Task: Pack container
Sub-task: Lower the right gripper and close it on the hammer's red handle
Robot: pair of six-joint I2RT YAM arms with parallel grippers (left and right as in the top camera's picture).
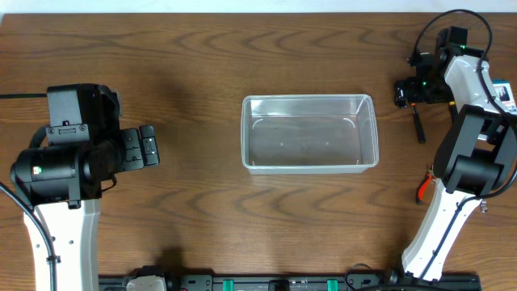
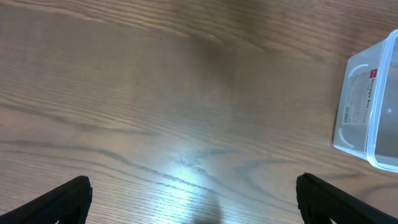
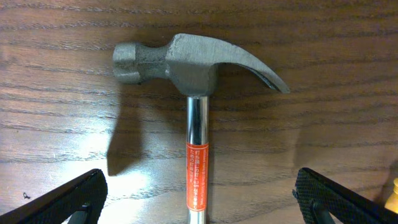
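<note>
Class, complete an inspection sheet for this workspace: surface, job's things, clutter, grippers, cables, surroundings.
Surface: wood-grain table.
Job's things: clear container, empty, mid-table; hammer lying flat at the far right.
Clutter: orange item partly hidden by right arm; small box at right edge.
Grippers: left gripper open over bare wood; right gripper open, straddling the hammer's handle.
Cables: black cable looped above right arm.
Surroundings: dark rail along near edge.

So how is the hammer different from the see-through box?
The box is clear plastic; the hammer is grey metal with a shiny shaft and an orange label. The box is hollow and empty; the hammer is solid. The box sits alone in the middle; the hammer lies below the open right hand. Both rest flat on the wooden table.
</note>
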